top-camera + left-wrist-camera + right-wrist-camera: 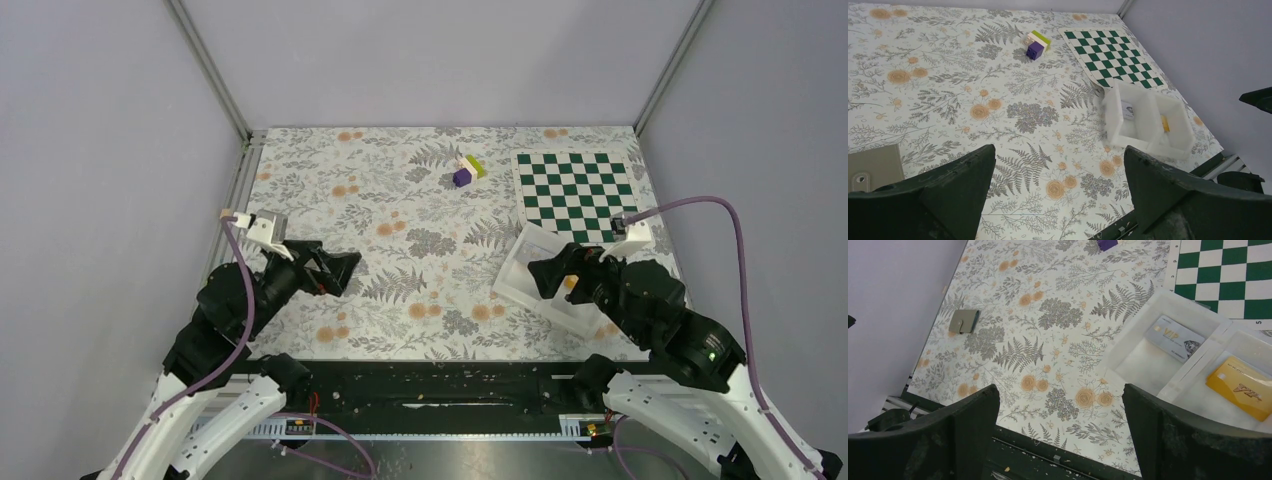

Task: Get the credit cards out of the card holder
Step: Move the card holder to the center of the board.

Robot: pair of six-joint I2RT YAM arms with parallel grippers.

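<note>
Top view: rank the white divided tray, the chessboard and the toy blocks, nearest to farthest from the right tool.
1. white divided tray: right side of the table, directly under the open right tool.
2. chessboard: just beyond the tray, in the far right corner.
3. toy blocks: near the far edge, about mid-table, left of the chessboard.

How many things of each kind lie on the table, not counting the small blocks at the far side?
cards: 2, a silver card and a yellow card, both in the tray
card holder: 1, closed
tray: 1
chessboard mat: 1
Total: 5
</note>
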